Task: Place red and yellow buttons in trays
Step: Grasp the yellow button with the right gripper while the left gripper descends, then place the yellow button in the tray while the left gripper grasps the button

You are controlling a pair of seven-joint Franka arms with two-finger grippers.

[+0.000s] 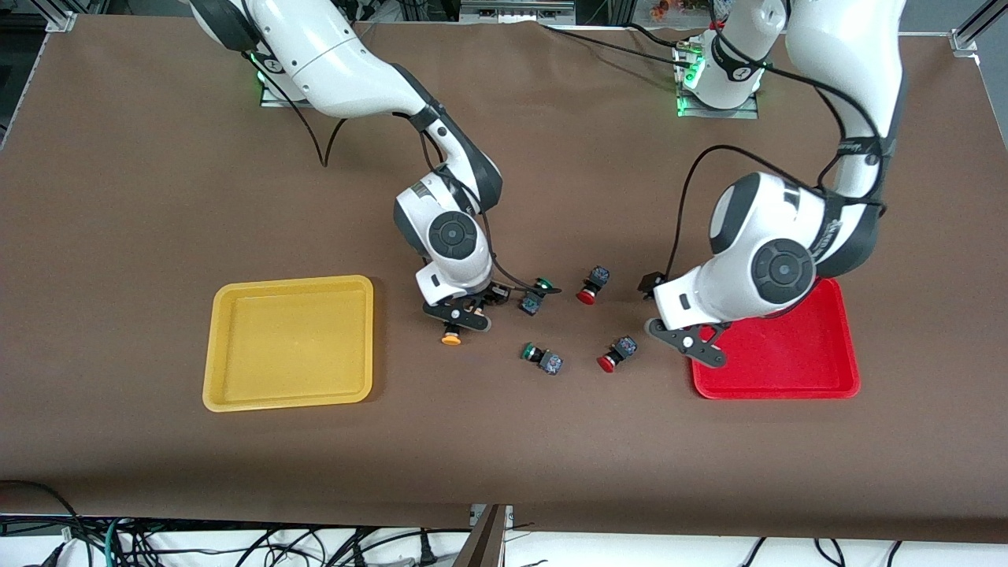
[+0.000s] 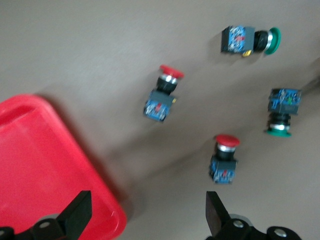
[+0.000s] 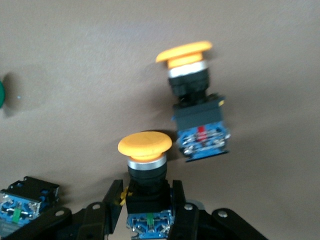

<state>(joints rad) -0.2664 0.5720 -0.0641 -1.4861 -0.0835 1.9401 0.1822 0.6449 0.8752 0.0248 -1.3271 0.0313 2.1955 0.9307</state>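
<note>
Table (image 1: 504, 465): brown; yellow tray (image 1: 289, 343) at right arm's end, red tray (image 1: 776, 346) at left arm's end.
Red buttons (image 1: 588, 287): between trays.
Left gripper (image 2: 145, 212): wide open, holding nothing, over red tray's edge.
Right gripper (image 3: 146, 207): clamped on yellow button (image 3: 145, 170); second yellow button (image 3: 192, 100) beside it.

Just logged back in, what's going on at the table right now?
The right pincer is shut on a yellow button, low over the table beside the yellow tray, with the second yellow button lying close by. The left pincer is open over the edge of the red tray. Two red buttons and two green buttons lie on the table between the trays. No button shows in either tray.
</note>
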